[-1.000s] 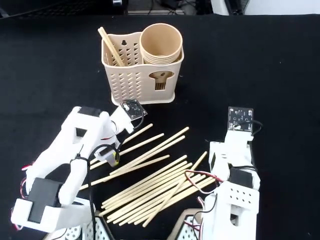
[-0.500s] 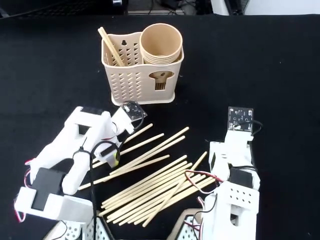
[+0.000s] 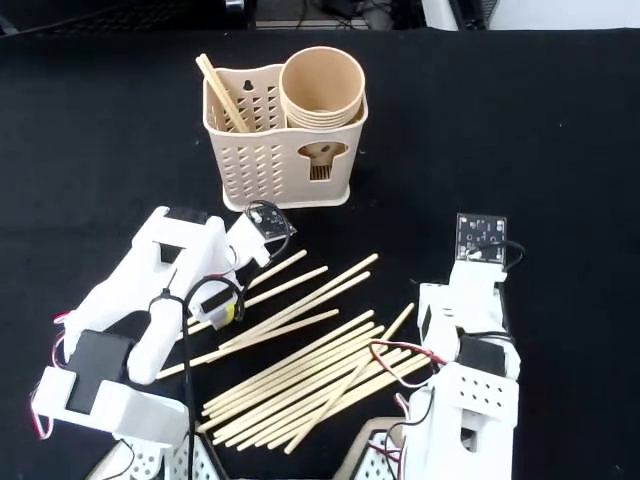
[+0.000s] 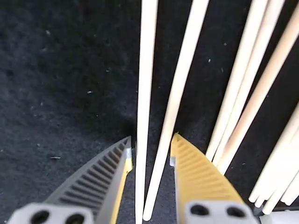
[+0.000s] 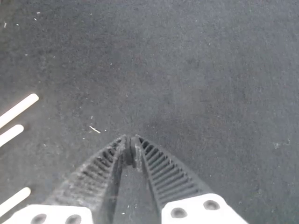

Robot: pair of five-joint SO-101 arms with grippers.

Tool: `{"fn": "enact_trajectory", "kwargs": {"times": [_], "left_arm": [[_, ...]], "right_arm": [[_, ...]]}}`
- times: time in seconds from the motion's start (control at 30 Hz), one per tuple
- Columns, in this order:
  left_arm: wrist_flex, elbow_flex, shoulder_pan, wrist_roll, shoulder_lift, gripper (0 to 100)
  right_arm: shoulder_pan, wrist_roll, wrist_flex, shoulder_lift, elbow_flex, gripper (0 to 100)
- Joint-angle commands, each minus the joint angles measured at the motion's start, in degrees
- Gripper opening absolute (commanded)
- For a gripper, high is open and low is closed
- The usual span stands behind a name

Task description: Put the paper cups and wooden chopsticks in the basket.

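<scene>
A black cloth-covered table (image 3: 540, 130) carries everything. The two white arms stand at its near edge, the left arm (image 3: 150, 310) bent over the spread of sticks and the right arm (image 3: 465, 340) beside that spread over bare cloth.

At the far side stands the basket (image 3: 262, 165), beige plastic with perforated walls and two compartments. A nested stack of tan paper cups (image 3: 322, 85) sits upright in the compartment on the right arm's side. Two wooden chopsticks lean in the other compartment, their ends above the rim.

The loose chopsticks (image 3: 300, 370), pale and slender, lie flat between the arms, mostly as a slanting bundle with a few fanned out toward the basket.

The left wrist view gives what the high view hides: the left gripper (image 4: 150, 139) stands partly open, low over the cloth, with two parallel chopsticks (image 4: 161, 116) running between its ribbed jaws. The right wrist view shows the right gripper (image 5: 131, 140) closed tip to tip, holding nothing, with three stick ends (image 5: 16, 109) off to one side.
</scene>
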State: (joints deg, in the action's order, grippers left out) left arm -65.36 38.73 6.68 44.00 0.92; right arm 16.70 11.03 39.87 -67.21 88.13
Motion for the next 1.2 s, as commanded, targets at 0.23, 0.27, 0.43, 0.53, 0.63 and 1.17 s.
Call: {"fn": "enact_trajectory", "kwargs": {"times": [0.23,0.27,0.43,0.53,0.63,1.17], "left_arm": [[3.1,3.6,0.3,-0.4,0.6,8],[2.7,3.5,0.3,-0.4,0.6,6],[2.0,3.4,0.3,-0.6,0.6,6],[2.0,3.4,0.3,-0.7,0.6,6],[1.9,3.6,0.3,-0.7,0.6,6],[-0.5,7.1,0.3,-0.7,10.6,3]], "right_arm": [[0.8,0.2,-1.3,-0.7,-0.1,1.5],[0.8,0.2,-1.3,-0.7,-0.1,1.5],[0.8,0.2,-1.3,-0.7,-0.1,1.5],[0.8,0.2,-1.3,-0.7,-0.1,1.5],[0.8,0.2,-1.3,-0.7,-0.1,1.5],[0.8,0.1,-1.4,-0.7,-0.1,1.5]]}}
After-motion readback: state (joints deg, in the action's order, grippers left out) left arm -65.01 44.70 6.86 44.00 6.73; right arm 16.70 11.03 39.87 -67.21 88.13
